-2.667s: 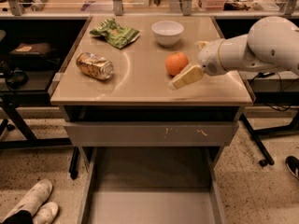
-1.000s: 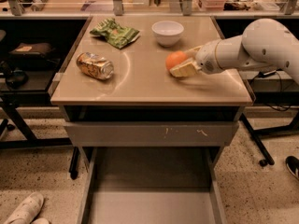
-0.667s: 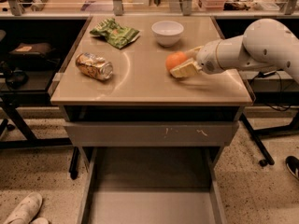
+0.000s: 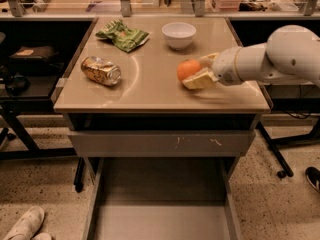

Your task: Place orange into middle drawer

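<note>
The orange (image 4: pixel 186 69) sits on the tan tabletop, right of centre, in front of the white bowl. My gripper (image 4: pixel 201 70) reaches in from the right on its white arm, with one pale finger in front of the fruit and one behind it, closed on the orange. The middle drawer (image 4: pixel 160 204) is pulled open below the table's front edge. It is a grey metal tray with a bare floor and low side walls.
A white bowl (image 4: pixel 178 34) stands at the back centre. A green snack bag (image 4: pixel 123 35) lies at the back left and a gold-brown can (image 4: pixel 101 70) lies on its side at the left. A scratched grey panel (image 4: pixel 160 143) sits above the open drawer. Shoes (image 4: pixel 26 225) lie on the floor at the lower left.
My gripper has closed on the orange. It is moving now. The shoes on the floor have shifted.
</note>
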Tool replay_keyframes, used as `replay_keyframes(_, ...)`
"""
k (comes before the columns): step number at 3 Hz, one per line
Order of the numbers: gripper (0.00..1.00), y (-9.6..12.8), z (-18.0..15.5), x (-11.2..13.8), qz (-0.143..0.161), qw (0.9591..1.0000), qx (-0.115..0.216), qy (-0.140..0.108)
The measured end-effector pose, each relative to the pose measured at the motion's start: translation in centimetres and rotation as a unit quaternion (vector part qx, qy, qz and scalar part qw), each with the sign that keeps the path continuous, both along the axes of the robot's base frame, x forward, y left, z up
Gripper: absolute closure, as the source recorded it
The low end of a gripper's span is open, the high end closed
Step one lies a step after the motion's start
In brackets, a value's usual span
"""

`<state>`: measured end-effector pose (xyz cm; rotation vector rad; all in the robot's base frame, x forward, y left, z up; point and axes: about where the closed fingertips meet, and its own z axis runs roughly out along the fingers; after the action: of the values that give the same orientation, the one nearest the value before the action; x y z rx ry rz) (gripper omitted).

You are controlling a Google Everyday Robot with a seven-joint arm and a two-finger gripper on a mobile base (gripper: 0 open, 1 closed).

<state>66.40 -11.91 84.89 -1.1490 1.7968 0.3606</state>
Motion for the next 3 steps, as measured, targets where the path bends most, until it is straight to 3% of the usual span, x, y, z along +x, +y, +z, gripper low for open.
replay_keyframes(2, 1.0, -2.4, 0.4, -9.0, 0.028, 0.9979, -0.004, -0.059)
replay_keyframes(3, 1.0, -1.2, -1.3, -14.7, 0.05, 0.9954, 0.021, -0.079)
